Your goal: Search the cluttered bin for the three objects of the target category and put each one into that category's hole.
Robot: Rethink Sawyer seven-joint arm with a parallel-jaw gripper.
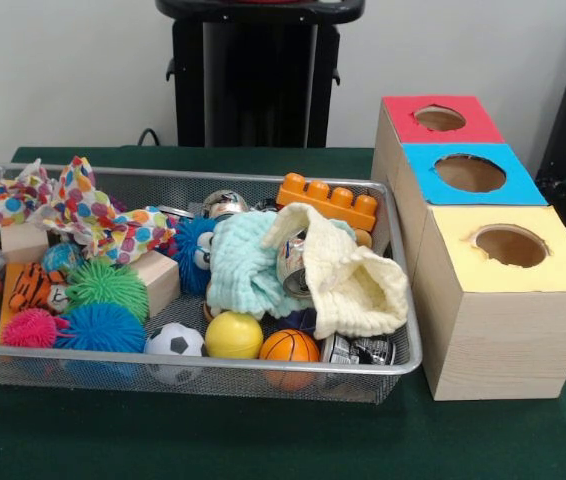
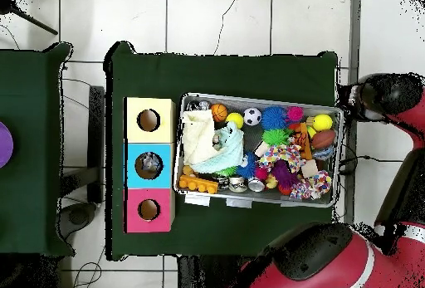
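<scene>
The silver wire-mesh bin stands on the green table and is full of toys; it also shows in the overhead view. A shiny printed metal can lies between a mint cloth and a cream cloth. I cannot pick out any bottle. Three boxes stand beside the bin, each with a round hole: red, blue and yellow. Something grey shows inside the blue box's hole. The black gripper shows beside the bin in the overhead view, on the red arm.
The bin also holds shiny crushed cans, an orange brick, spiky balls, a toy basketball, a yellow ball, a soccer ball, wooden blocks and a spotted cloth. The pedestal stands behind.
</scene>
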